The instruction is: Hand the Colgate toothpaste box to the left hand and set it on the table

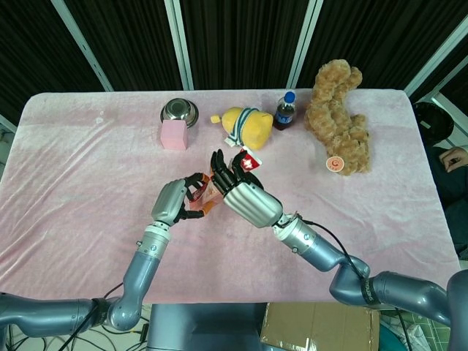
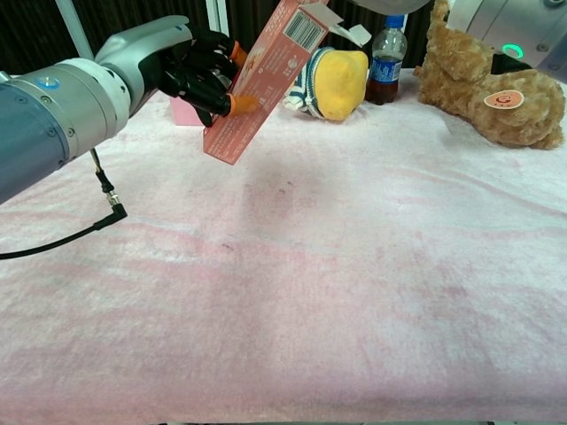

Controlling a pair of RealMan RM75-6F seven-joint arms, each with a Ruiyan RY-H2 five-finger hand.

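Note:
The red Colgate toothpaste box (image 1: 207, 194) (image 2: 266, 80) hangs tilted above the pink table (image 1: 80, 168), its opened flap end (image 1: 246, 162) pointing up and away. My left hand (image 1: 175, 202) (image 2: 173, 66) grips its lower half with orange-tipped fingers wrapped round it. In the head view my right hand (image 1: 245, 197) lies just right of the box near its upper part, its dark fingers (image 1: 220, 167) raised and spread. The chest view shows only a grey sliver of that hand at the top edge.
Along the far edge stand a steel bowl (image 1: 179, 111), a pink block (image 1: 174, 135), a yellow plush toy (image 1: 245, 126) (image 2: 332, 80), a cola bottle (image 1: 284, 111) (image 2: 388, 62) and a brown teddy bear (image 1: 338, 121) (image 2: 496, 88). A cable (image 2: 97, 212) trails from my left arm.

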